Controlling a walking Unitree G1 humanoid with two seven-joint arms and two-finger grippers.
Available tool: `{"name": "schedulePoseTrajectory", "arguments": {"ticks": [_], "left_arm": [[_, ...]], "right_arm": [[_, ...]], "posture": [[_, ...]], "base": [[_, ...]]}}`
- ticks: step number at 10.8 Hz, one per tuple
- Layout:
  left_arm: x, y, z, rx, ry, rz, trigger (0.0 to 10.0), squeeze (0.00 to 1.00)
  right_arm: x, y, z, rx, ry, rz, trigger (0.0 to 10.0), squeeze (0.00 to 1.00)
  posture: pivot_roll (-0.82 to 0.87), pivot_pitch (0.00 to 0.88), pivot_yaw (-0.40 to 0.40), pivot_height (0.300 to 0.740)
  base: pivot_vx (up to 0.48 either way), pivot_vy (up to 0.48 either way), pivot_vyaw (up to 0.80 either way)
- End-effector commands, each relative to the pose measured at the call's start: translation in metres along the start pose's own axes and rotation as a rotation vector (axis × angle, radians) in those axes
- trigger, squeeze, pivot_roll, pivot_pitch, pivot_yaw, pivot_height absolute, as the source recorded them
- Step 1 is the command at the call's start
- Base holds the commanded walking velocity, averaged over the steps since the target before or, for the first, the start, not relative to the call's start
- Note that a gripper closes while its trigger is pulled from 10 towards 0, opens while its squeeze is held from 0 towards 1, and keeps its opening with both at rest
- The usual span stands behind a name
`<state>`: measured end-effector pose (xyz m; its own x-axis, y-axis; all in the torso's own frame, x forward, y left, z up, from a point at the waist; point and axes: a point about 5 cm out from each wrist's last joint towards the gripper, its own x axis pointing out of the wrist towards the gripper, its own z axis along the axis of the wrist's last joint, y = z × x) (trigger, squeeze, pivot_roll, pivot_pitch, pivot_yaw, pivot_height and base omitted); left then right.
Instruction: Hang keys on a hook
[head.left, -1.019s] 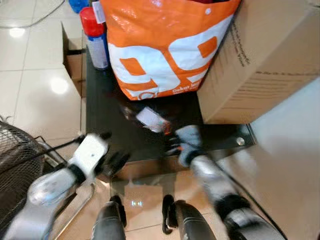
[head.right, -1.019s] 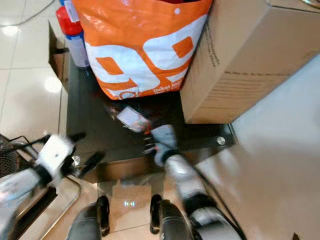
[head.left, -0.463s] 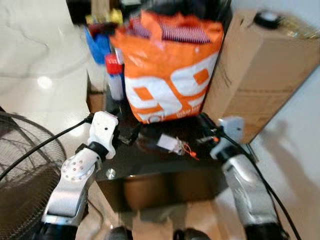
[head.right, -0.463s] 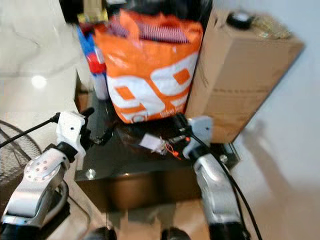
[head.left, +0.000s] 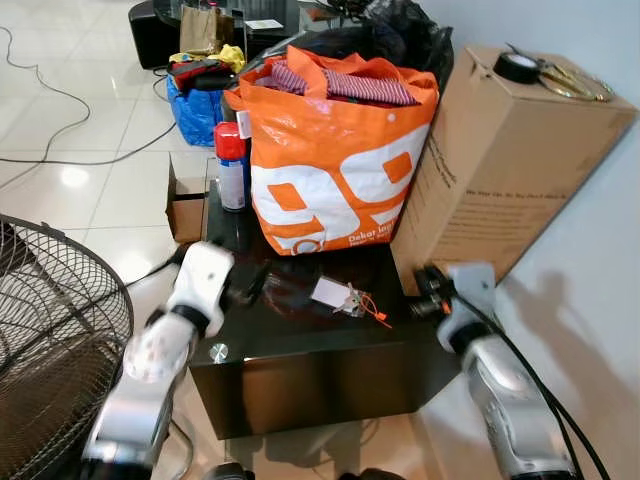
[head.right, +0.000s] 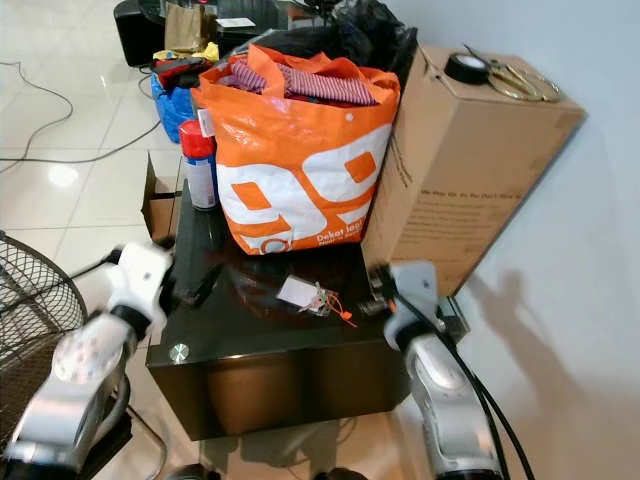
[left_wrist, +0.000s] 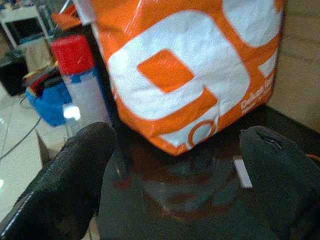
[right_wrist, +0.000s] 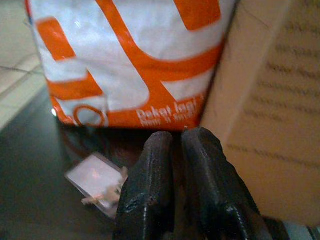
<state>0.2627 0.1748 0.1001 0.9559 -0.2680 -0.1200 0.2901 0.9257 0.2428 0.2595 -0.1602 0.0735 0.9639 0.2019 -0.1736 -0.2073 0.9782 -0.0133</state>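
Note:
The keys (head.left: 347, 298), with a white tag and an orange-red cord, lie on the black glass table (head.left: 300, 340) in front of the orange bag. My left gripper (head.left: 252, 285) hovers over the table's left part, left of the keys, its fingers (left_wrist: 85, 150) spread wide and open with nothing between them. My right gripper (head.left: 424, 295) is at the table's right side, between the keys and the cardboard box, its fingers (right_wrist: 155, 175) pressed together and shut on nothing. The white tag (right_wrist: 95, 177) lies to the left of them in the right wrist view.
An orange and white bag (head.left: 340, 160) full of clothes stands at the table's back, a large cardboard box (head.left: 510, 160) to its right, and a red-capped spray can (head.left: 232, 165) to its left. A wire fan grille (head.left: 50, 330) stands on the floor at the left.
The camera has tilted up and pulled back, so more of the room shows. My right gripper has moved from by the keys to their right, near the box. The keys lie where they were.

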Motion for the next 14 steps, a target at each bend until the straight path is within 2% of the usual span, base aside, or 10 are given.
{"name": "schedulePoseTrajectory", "arguments": {"ticks": [1,2,4,6,7,8,9,12,13,14], "left_arm": [[0.0,-0.005,0.0,-0.013,-0.015,0.021,10.0,0.27],[0.002,-0.005,0.0,-0.035,-0.024,0.056,10.0,0.27],[0.006,0.002,0.006,-0.02,-0.053,0.078,10.0,0.28],[0.01,0.006,0.012,-0.003,-0.065,0.07,10.0,0.28],[0.009,0.009,0.013,-0.016,-0.077,0.062,10.0,0.26],[0.006,0.013,0.013,0.011,-0.061,0.08,10.0,0.27],[0.004,0.014,0.013,0.013,-0.062,0.086,10.0,0.28],[-0.007,0.014,0.012,-0.007,-0.067,0.088,10.0,0.3],[-0.009,0.014,0.01,-0.002,-0.058,0.085,10.0,0.31],[-0.009,0.015,0.01,0.001,-0.056,0.083,10.0,0.31]], "right_arm": [[-0.002,-0.006,0.004,-0.033,-0.014,-0.031,10.0,1.0],[0.002,-0.006,0.006,-0.043,0.006,-0.046,10.0,1.0],[0.006,0.003,0.009,-0.061,0.001,-0.018,10.0,1.0],[0.006,0.008,0.011,-0.058,-0.026,-0.037,10.0,1.0],[0.006,0.009,0.01,-0.011,-0.01,-0.059,10.0,1.0],[0.005,0.01,0.005,0.058,0.022,-0.048,10.0,1.0],[0.003,0.01,0.002,0.077,0.024,-0.046,10.0,1.0],[0.007,0.015,-0.005,0.025,0.055,0.009,10.0,1.0],[0.006,0.017,-0.007,-0.015,0.074,0.036,10.0,1.0],[0.006,0.018,-0.008,-0.015,0.076,0.037,10.0,1.0]], "posture": [[0.04,0.0,-0.09,0.74],[0.03,0.0,-0.082,0.74],[0.03,0.0,-0.058,0.74],[0.05,0.0,-0.044,0.74],[0.06,0.0,-0.041,0.74],[0.08,0.0,-0.06,0.74],[0.08,0.0,-0.071,0.74],[0.09,0.0,-0.107,0.74],[0.09,0.0,-0.107,0.74],[0.09,0.0,-0.104,0.74]], "base": [[0.0,0.0,0.0],[0.0,0.0,0.0],[0.0,0.0,0.0],[0.0,-0.48,0.8],[0.0,0.0,0.0],[0.0,0.0,0.0],[0.0,0.0,0.0],[0.092,0.0,0.0],[0.3,0.0,0.8],[0.315,0.0,0.8]]}}
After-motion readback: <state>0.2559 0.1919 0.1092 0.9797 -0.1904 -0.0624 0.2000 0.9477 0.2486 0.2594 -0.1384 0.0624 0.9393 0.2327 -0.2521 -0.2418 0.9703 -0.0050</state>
